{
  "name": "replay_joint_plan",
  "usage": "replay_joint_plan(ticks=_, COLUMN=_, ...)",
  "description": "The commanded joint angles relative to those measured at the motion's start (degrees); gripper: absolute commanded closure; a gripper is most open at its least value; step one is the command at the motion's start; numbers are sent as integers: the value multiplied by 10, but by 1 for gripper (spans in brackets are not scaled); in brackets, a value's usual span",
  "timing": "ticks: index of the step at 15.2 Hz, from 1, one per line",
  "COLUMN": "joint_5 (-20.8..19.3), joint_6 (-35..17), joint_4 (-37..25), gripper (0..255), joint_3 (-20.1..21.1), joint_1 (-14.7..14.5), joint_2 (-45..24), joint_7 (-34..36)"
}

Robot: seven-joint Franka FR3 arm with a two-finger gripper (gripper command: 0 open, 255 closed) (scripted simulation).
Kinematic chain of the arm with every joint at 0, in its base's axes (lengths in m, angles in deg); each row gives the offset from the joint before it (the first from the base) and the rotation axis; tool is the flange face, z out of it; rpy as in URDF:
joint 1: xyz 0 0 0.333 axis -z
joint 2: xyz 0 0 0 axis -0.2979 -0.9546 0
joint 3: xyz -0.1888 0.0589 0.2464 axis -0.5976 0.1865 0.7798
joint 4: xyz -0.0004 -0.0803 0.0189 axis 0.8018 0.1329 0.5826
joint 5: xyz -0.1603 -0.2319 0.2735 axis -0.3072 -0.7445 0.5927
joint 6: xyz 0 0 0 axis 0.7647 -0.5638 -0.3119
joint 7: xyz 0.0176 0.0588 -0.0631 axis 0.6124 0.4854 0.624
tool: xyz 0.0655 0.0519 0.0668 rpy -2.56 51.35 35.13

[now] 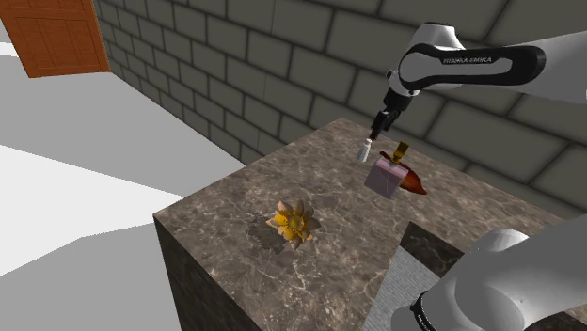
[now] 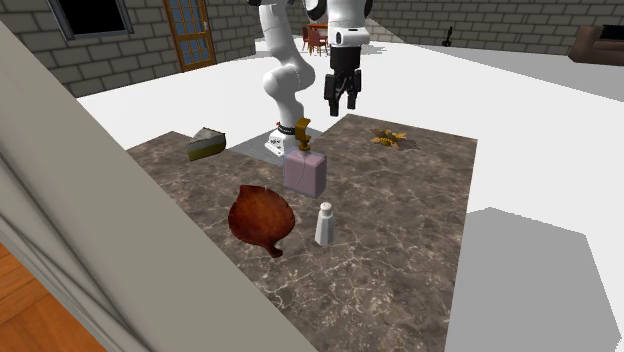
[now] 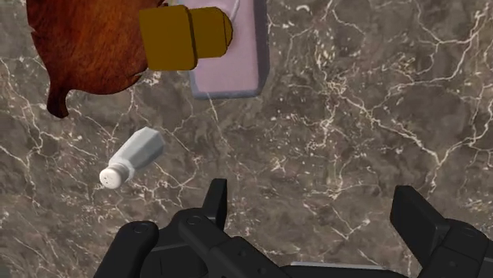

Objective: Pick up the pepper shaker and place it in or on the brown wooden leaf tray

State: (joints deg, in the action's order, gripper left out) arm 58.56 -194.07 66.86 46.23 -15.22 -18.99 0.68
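Flat, even synthetic light. White floor [image 2: 540, 110] very bright and featureless, with a soft grey shadow patch. Dark marble counter [image 3: 332, 118] ahead of the fingers [image 3: 215, 201] evenly lit, veins crisp, edges straight.

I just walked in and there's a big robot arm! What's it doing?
The white robot arm holds its black gripper open above the marble table, with nothing in it. The pepper shaker stands upright on the table beside the brown leaf tray, not yet picked up. A pinkish bottle with a gold cap stands close by.
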Motion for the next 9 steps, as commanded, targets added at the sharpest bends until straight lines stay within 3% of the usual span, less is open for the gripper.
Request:
replay_joint_plan(ticks=1, joint_5=9, joint_6=-23, joint_4=-16, gripper=0, joint_3=-21, joint_1=1, joint_2=-40, joint_7=-24)
replay_joint_plan(ticks=9, joint_5=90, joint_6=-79, joint_4=-120, gripper=0, joint_3=-81, joint_1=18, joint_2=-215, joint_7=-135)
